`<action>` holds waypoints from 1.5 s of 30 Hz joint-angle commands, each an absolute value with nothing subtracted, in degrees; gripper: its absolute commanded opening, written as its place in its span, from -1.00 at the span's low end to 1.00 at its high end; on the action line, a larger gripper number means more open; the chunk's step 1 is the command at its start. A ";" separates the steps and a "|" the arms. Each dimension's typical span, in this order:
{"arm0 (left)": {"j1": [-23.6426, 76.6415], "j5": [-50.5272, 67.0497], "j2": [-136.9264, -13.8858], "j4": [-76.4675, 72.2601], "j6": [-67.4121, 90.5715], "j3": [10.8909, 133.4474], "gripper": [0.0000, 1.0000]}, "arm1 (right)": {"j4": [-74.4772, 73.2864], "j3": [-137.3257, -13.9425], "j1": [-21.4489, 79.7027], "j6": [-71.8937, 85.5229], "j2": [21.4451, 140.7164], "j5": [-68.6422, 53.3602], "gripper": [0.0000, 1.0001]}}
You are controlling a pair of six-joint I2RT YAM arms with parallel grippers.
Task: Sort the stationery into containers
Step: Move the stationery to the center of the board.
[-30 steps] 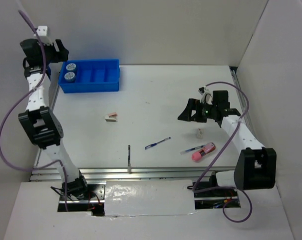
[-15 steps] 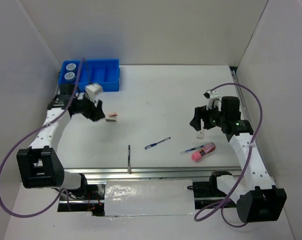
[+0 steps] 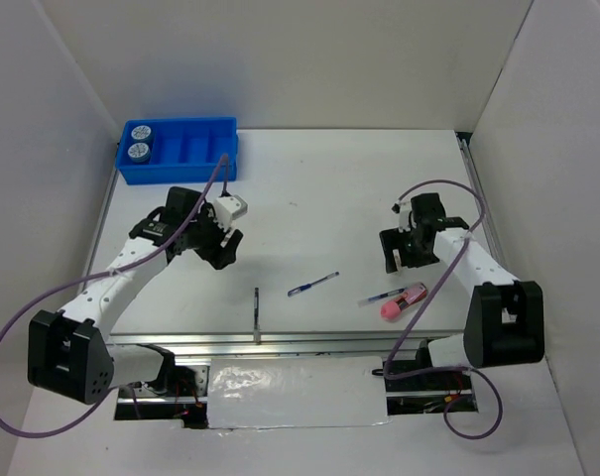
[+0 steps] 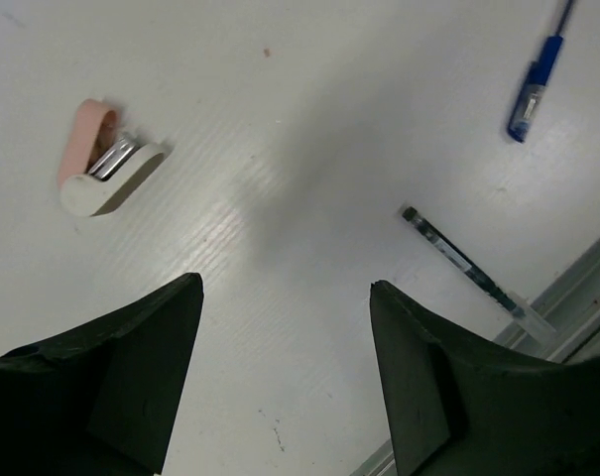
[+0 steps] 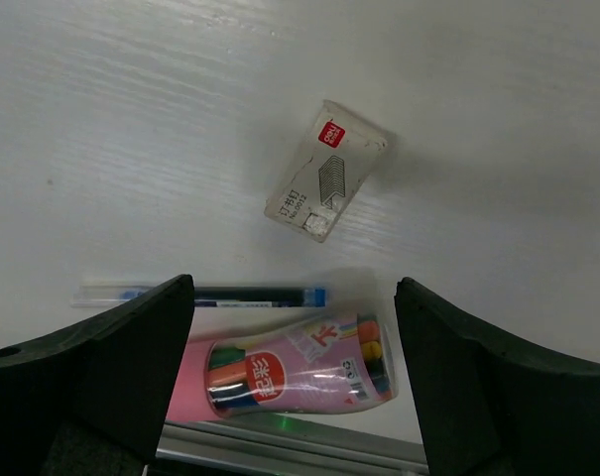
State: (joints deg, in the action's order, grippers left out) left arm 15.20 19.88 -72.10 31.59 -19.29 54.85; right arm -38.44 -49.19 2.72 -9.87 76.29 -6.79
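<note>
The blue tray [image 3: 185, 151] stands at the far left with two tape rolls [image 3: 138, 142] in its left compartment. My left gripper [image 3: 220, 250] [image 4: 285, 288] hangs open over the table. A small pink and white item [image 4: 106, 169] lies just beyond its fingertips, up and to the left. A blue pen [image 3: 312, 285] [image 4: 536, 87] and a thin dark stick [image 3: 256, 309] [image 4: 463, 263] lie nearer the front. My right gripper [image 3: 394, 253] [image 5: 295, 288] is open above a small white box [image 5: 326, 171], a second pen [image 3: 384, 296] [image 5: 210, 296] and the pink tube [image 3: 404, 301] [image 5: 290, 377].
A metal rail [image 3: 300, 339] runs along the table's near edge, close to the pink tube and the dark stick. White walls close in the left, back and right sides. Purple cables trail from both arms.
My left arm has swung from the tray down to the pink and white item. My right gripper has come lower, over the small white box.
</note>
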 commanded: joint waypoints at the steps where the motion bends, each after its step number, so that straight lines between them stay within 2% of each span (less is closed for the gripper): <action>1: 15.12 11.52 -69.26 26.64 -13.63 54.67 0.62 | -36.83 -51.50 4.13 -7.65 80.23 -2.64 0.77; 5: 13.72 8.53 -65.49 23.47 -10.64 52.21 0.67 | -34.37 -52.21 4.92 -6.68 86.29 -2.11 0.71; 14: 10.99 8.97 -63.46 21.36 -9.67 49.31 0.68 | -32.96 -57.04 6.07 -5.89 96.15 -2.19 0.28; 17: 10.02 9.23 -63.11 20.48 -9.84 48.69 0.68 | -32.61 -58.88 6.68 -6.06 97.55 -2.29 0.09; 20: 8.88 9.93 -62.93 19.69 -9.58 48.43 0.68 | -33.22 -61.60 8.17 -7.55 99.49 -3.60 -0.26; 24: 4.50 12.82 -62.93 18.99 -8.35 48.34 0.71 | -34.19 -67.57 12.90 -9.49 100.90 -6.85 -0.59; 29: -3.24 24.15 -62.40 16.62 -5.63 48.52 0.74 | -34.19 -79.06 20.46 -13.35 105.02 -6.77 -0.82; 38: -17.65 39.10 -64.42 11.52 4.57 48.96 0.82 | -37.18 -97.37 35.41 -19.77 119.70 -4.05 -0.82; 43: -19.77 41.40 -64.42 6.42 7.03 46.94 0.83 | -37.09 -102.91 40.69 -20.30 126.82 -2.72 -0.78; 45: -19.78 41.75 -64.51 5.72 7.47 46.67 0.83 | -35.96 -103.62 42.62 -19.78 127.96 -2.20 -0.69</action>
State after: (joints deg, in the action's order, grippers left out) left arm -19.55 37.28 -64.25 10.55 5.06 47.40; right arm -36.05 -100.25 41.15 -19.18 127.00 -3.84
